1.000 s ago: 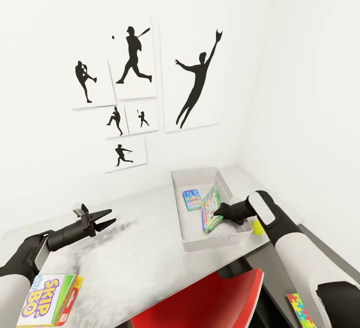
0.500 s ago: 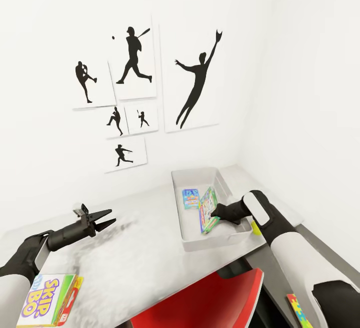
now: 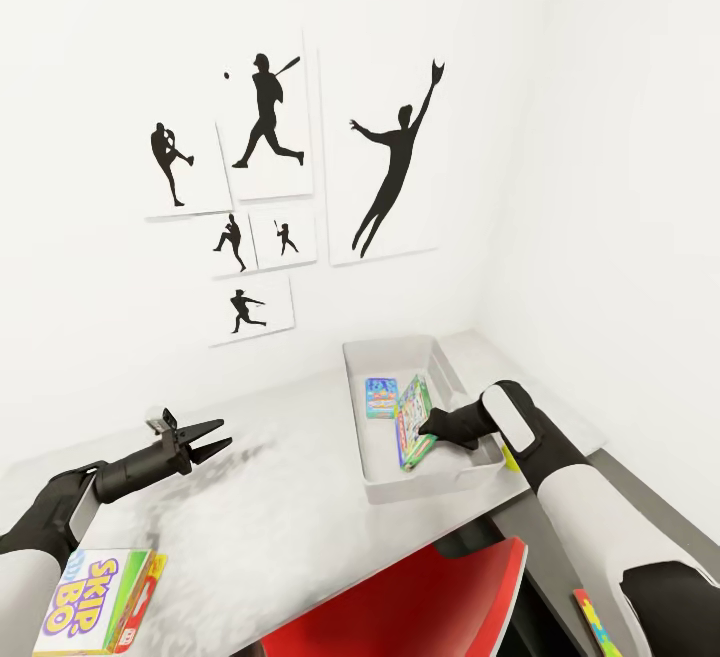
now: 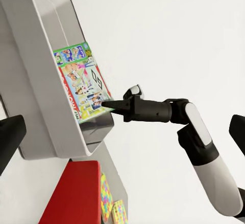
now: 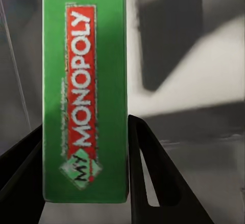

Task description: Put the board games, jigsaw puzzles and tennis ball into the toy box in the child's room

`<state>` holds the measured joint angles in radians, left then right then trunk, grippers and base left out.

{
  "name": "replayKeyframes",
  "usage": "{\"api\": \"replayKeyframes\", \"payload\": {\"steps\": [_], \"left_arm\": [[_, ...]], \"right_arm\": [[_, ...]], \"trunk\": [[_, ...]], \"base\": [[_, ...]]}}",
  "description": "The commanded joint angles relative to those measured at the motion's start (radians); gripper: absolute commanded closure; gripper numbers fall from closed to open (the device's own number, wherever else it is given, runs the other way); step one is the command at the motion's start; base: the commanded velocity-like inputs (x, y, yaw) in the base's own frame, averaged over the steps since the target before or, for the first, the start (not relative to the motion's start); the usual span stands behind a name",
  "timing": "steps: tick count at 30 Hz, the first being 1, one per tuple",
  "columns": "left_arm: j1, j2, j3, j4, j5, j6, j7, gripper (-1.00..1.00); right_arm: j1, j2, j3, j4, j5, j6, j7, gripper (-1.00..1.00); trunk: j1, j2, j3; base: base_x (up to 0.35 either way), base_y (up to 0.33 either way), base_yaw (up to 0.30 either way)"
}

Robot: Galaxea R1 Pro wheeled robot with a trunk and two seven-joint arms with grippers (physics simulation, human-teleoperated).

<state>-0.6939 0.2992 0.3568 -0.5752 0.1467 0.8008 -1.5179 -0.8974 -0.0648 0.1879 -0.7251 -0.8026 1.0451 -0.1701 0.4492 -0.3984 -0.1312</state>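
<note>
Fingers of the right gripper pinch the green Monopoly board game by its edge, tilted inside the toy box on the table; the left gripper hovers spread, empty.

Monopoly box tilted in grey toy box; blue game flat inside.

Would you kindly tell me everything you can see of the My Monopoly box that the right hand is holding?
The My Monopoly box is a thin, flat, card-like rectangular game box. Its narrow green edge carries a red band with white "MONOPOLY" lettering, and its broad face is white and green with colourful pictures. It stands tilted inside the toy box, beside a smaller blue game box. The right hand grips one end, a finger on each side of the edge.
</note>
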Motion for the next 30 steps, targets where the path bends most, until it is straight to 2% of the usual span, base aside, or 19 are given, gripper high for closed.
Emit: {"api": "replayKeyframes", "payload": {"steps": [1,10,11,14,17,30], "left_arm": [[-0.001,0.000,0.001,0.000,-0.001,0.010,-0.004,-1.00],[-0.001,0.000,0.001,0.000,-0.001,0.009,-0.004,-1.00],[-0.001,0.000,0.001,0.000,-0.001,0.009,-0.004,-1.00],[-0.001,0.000,0.001,0.000,-0.001,0.009,-0.004,-1.00],[-0.001,0.000,0.001,0.000,-0.001,0.009,-0.004,-1.00],[-0.001,0.000,0.001,0.000,-0.001,0.009,-0.003,-1.00]], "right_arm": [[-0.001,-0.001,0.007,0.003,-0.010,0.002,-0.009,1.00],[-0.001,-0.002,0.007,0.003,-0.010,0.002,-0.009,1.00],[-0.001,-0.001,0.007,0.003,-0.008,0.002,-0.009,-1.00],[0.000,-0.001,0.007,0.003,0.032,0.002,-0.009,-1.00],[0.000,-0.001,0.006,0.004,0.053,0.002,-0.008,-1.00],[0.000,-0.002,0.007,0.004,0.060,0.002,-0.008,-1.00]], "trunk": [[0.001,-0.002,-0.002],[0.001,-0.002,-0.002],[0.001,-0.002,-0.002],[0.001,-0.002,-0.002],[0.001,-0.002,-0.002],[0.001,-0.002,-0.002]], "base": [[0.000,0.000,0.000],[0.000,0.000,0.000],[0.000,0.000,0.000],[0.000,0.000,0.000],[0.000,0.000,0.000],[0.000,0.000,0.000]]}}
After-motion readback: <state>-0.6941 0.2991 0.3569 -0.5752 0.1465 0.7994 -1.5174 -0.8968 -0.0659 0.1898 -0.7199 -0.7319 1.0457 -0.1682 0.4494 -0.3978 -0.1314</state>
